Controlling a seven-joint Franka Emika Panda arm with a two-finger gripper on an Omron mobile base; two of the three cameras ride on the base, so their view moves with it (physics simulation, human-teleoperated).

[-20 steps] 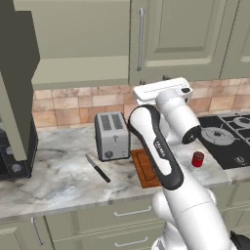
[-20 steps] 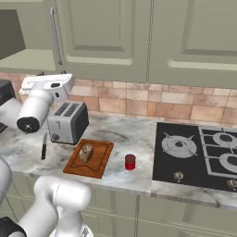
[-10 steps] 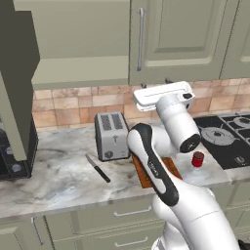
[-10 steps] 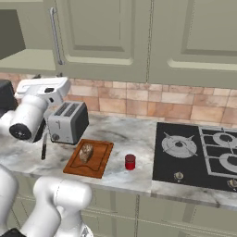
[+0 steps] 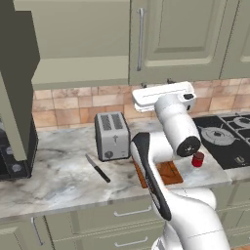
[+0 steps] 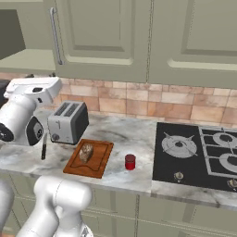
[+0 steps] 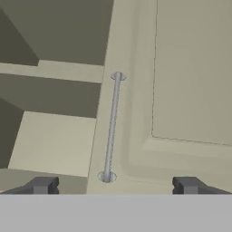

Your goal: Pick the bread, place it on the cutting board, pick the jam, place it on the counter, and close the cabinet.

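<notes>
The bread (image 6: 85,152) lies on the cutting board (image 6: 95,165), whose edge (image 5: 168,172) shows behind my arm. The red jam (image 6: 130,162) (image 5: 197,159) stands on the counter (image 6: 125,134) just right of the board. The cabinet (image 5: 78,44) is half open. Its left door (image 5: 17,83) is swung out, and its right door (image 6: 97,37) is closed. My gripper (image 5: 157,83) (image 6: 41,76) is raised just below the cabinet, open and empty. In the hand view the gripper (image 7: 115,186) faces the closed door's silver handle (image 7: 112,127), with the open shelf (image 7: 54,72) to its left.
A toaster (image 5: 112,135) stands at the back of the counter, left of the board. A black-handled knife (image 5: 97,168) lies in front of it. The black stovetop (image 6: 199,152) takes the right end. A dark appliance (image 5: 14,156) sits at the far left.
The arm's elbow has swung down and toward the base. The hand has stayed under the cabinet, drifting only slightly. The jaws remain open.
</notes>
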